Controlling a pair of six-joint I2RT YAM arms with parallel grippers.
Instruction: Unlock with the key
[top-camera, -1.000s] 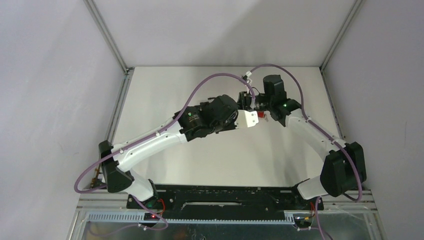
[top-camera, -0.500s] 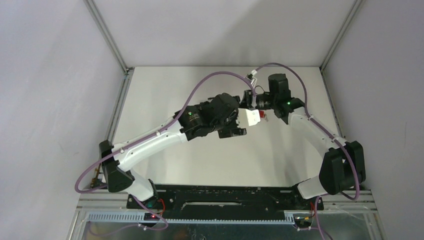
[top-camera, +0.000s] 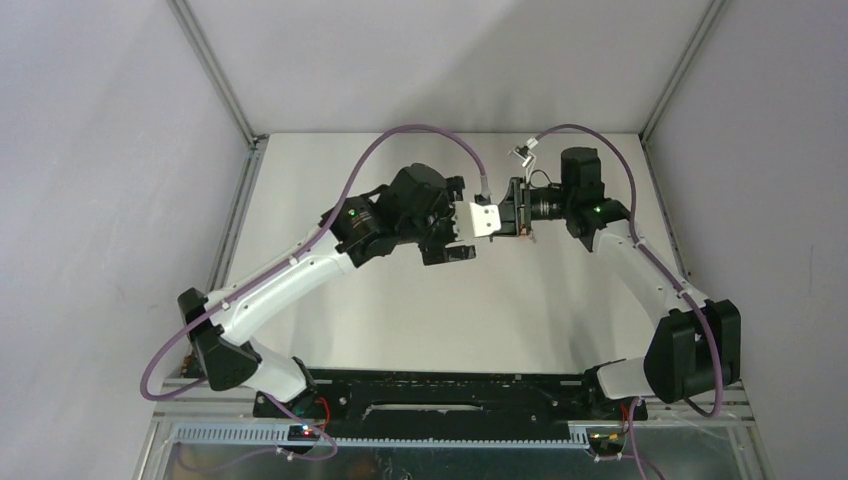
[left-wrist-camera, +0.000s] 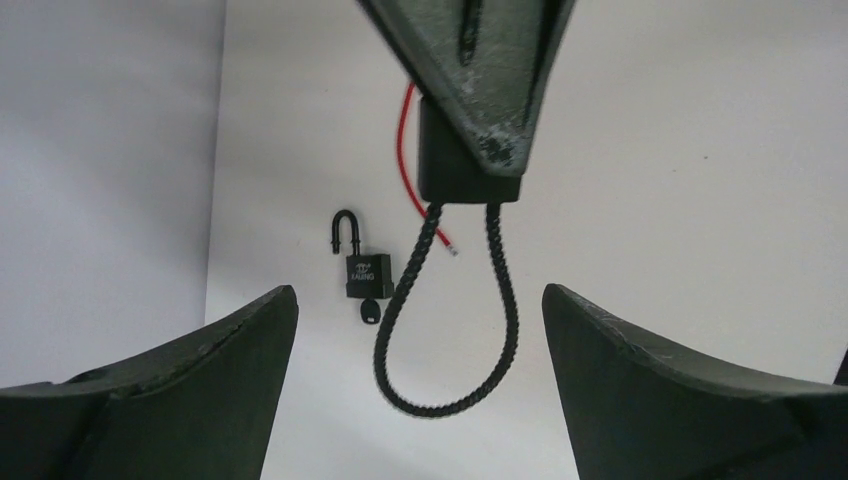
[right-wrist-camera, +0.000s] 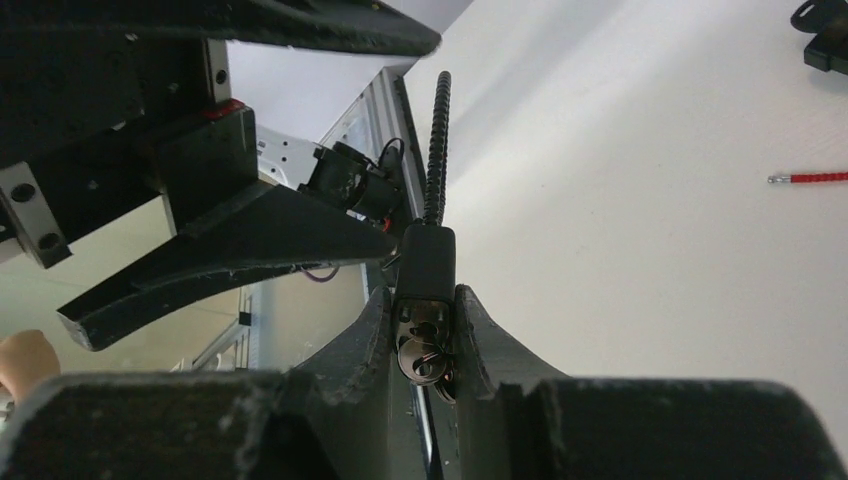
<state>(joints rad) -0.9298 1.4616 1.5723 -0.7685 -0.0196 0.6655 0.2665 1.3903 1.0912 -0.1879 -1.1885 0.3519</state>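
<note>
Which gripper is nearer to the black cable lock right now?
Right. The right gripper is clamped on the body of the cable lock, with the braided loop sticking out past its fingers. The left gripper faces the lock with its jaws spread wide, not touching it.

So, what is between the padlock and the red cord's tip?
In the left wrist view, one strand of the black cable loop hanging from the right claw crosses between padlock and red cord.

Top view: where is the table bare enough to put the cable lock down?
Bare: the wide near half of the table, between the arm bases and the wrists, and the far strip along the back wall. Crowded: the middle, where padlock and red wire lie under the jaws and the held cable lock.
</note>
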